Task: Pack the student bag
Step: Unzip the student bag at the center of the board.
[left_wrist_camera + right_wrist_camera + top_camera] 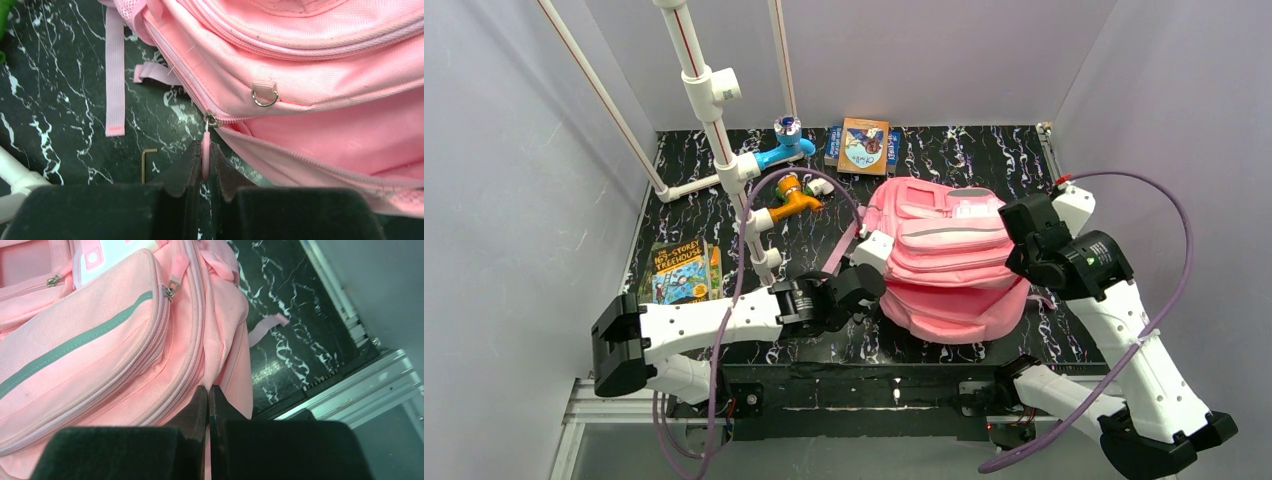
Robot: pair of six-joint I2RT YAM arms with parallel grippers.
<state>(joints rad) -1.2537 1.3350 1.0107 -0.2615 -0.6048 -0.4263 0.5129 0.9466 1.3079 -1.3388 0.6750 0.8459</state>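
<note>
Left gripper (205, 147) pinching zipper pull (206, 137), right gripper (208, 390) clamping student bag (949, 260); books (864, 147) at twelve and nine o'clock unpacked.

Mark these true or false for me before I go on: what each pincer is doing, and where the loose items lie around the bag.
1. The left pincer is shut on the pink zipper pull of the student bag. True.
2. The right pincer stands wide open above the bag. False: its jaws are closed at the bag's right side, apparently pinching the fabric.
3. A book lies on the left part of the table, outside the bag. True.
4. The small hex key lies on top of the bag. False: it lies on the table beside the bag, near the left pincer.
</note>
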